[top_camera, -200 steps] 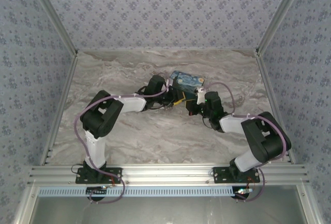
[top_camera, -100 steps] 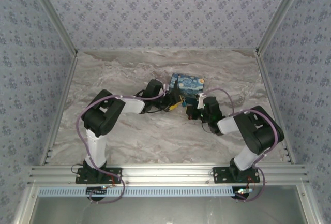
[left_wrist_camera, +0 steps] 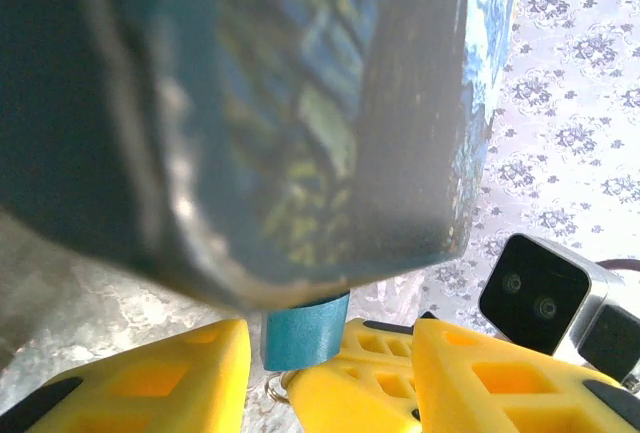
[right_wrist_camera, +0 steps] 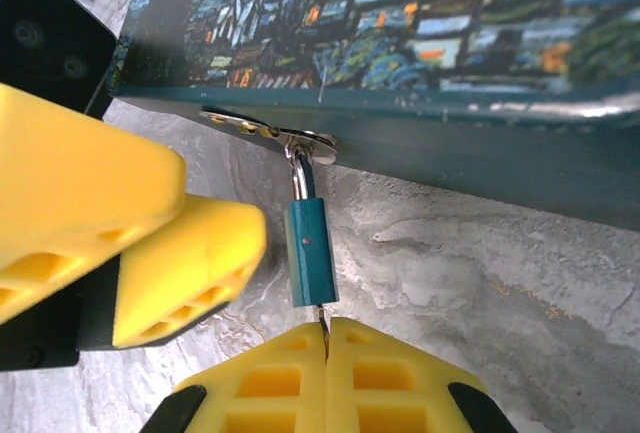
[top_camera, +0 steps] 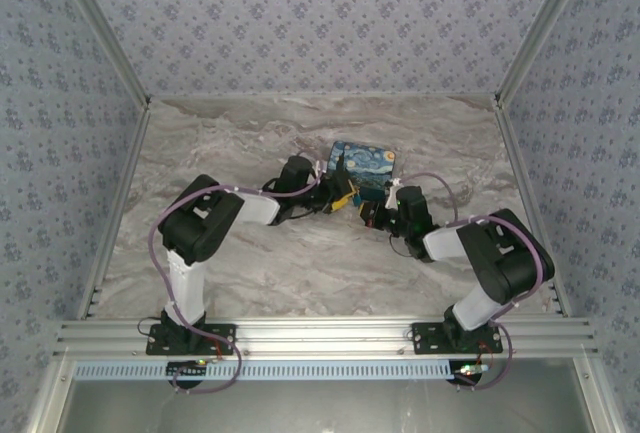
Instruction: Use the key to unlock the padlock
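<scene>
The padlock is a small teal body hanging by its silvery loop from a metal hasp on the swirl-painted box. My right gripper is shut on the key, whose blade meets the bottom of the lock. My left gripper is open, and the padlock stands close to its left finger. The right gripper's fingers and a key ring sit in that gap too. From above, the left gripper and right gripper meet at the box.
The box stands on a marble-patterned table inside patterned walls. The left gripper's yellow fingers crowd the space just left of the padlock. The right wrist camera housing sits close on the right in the left wrist view.
The right arm has barely moved and its gripper has dipped and turned a little at the box front. The left gripper has shifted slightly beside it. The box has barely moved.
</scene>
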Controlling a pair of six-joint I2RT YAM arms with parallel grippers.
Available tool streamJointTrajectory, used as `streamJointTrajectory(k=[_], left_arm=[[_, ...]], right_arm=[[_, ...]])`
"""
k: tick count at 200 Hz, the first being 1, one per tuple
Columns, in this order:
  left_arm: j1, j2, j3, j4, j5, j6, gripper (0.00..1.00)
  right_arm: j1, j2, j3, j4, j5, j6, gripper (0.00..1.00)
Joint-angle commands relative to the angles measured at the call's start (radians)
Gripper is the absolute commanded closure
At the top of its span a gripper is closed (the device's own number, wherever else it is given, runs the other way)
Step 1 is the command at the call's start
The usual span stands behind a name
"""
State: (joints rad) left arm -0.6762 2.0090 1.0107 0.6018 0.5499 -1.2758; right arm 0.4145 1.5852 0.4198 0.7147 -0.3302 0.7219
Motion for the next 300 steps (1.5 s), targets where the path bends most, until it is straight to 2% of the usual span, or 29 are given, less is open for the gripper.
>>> streamJointTrajectory(k=[1,37,76,131,176,203,263,290,300], left_arm=[[-0.015,0.025,0.005,0.039,-0.005,-0.025,0.54],[-0.032,0.046,0.026,0.018,-0.013,-0.038,0.55],[-0.047,0.08,0.037,0.084,-0.007,-0.095,0.55],[-0.063,0.098,0.044,0.097,-0.025,-0.131,0.59],[-0.072,0.139,0.04,0.203,-0.032,-0.22,0.62],[-0.078,0.155,0.036,0.258,-0.045,-0.265,0.67],[-0.079,0.138,0.019,0.243,-0.073,-0.258,0.85],[-0.078,0.124,0.017,0.228,-0.082,-0.245,0.93],[-0.077,0.119,0.019,0.215,-0.085,-0.238,0.95]], right_arm=[[-0.008,-0.04,0.03,-0.039,-0.019,0.044,1.0],[-0.011,-0.055,0.034,-0.07,-0.012,0.041,1.0],[-0.011,-0.045,0.034,-0.064,-0.015,0.048,1.0],[-0.022,-0.04,0.031,-0.049,-0.026,0.08,1.0],[-0.025,-0.037,0.03,-0.054,-0.032,0.114,1.0],[-0.025,-0.036,0.029,-0.047,-0.035,0.131,1.0],[-0.044,-0.052,0.016,-0.042,-0.056,0.156,1.0],[-0.058,-0.069,0.008,-0.069,-0.065,0.131,0.93],[-0.062,-0.078,0.007,-0.086,-0.067,0.117,0.87]])
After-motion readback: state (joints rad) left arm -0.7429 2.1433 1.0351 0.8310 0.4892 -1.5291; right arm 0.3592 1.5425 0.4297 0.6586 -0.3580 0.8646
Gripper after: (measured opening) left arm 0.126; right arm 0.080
